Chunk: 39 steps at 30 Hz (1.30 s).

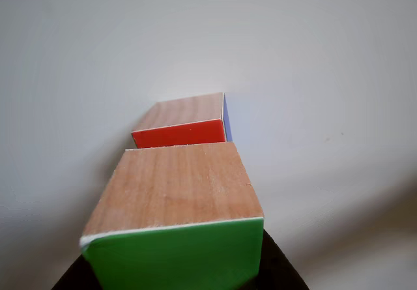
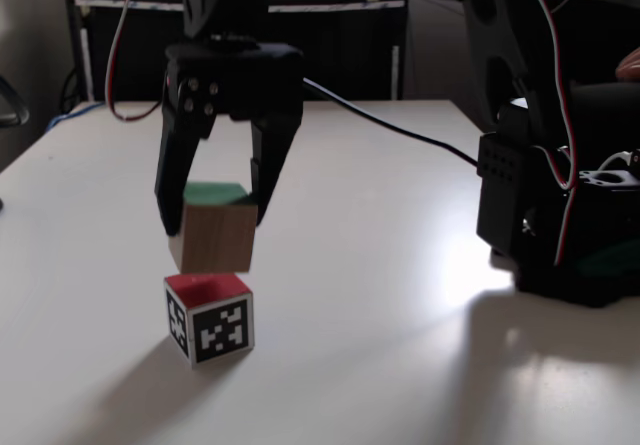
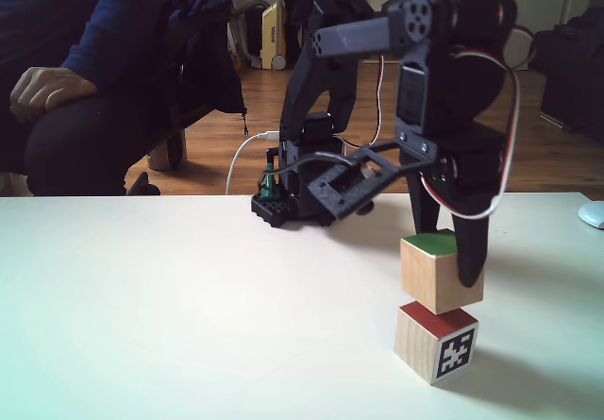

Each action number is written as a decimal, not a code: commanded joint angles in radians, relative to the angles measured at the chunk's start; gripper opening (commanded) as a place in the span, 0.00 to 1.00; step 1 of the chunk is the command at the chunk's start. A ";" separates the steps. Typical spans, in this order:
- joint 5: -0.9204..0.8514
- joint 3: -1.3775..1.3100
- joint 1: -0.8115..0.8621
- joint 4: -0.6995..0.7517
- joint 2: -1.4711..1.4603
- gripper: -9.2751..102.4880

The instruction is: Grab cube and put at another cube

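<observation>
Red cube (image 2: pixel 209 317): wooden, red top face, black-and-white marker patterns on its sides; stands on the white bench (image 2: pixel 380 295) toward the near edge in a fixed view. In another fixed view it sits at (image 3: pixel 435 343), close to the near edge, right of centre. In the other view (image 1: pixel 186 122) its red face and a sliver of blue side show beyond the green-faced block.

Cube (image 2: pixel 213 230): light wood, green face up; held just above the red cube, slightly tilted, roughly over it. Whether the two touch cannot be told from a fixed view; in another fixed view (image 3: pixel 438 271) its underside appears to meet the red top. In the other view (image 1: pixel 176 205) it fills the foreground.

End effector (image 2: pixel 212 210): black, two fingers closed on the cube's sides, pointing down; also at (image 3: pixel 448 261).

Arm base (image 2: pixel 560 215): black, with red and white wires, near the bench's right edge in a fixed view.

Person (image 3: pixel 57 90): seated beyond the far edge, hand on knee.
</observation>
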 commanded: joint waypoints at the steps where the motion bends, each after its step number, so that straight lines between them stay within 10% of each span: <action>1: 0.011 -0.063 -0.006 -0.005 -0.003 0.18; 39: 0.009 -0.086 0.005 -0.005 -0.077 0.30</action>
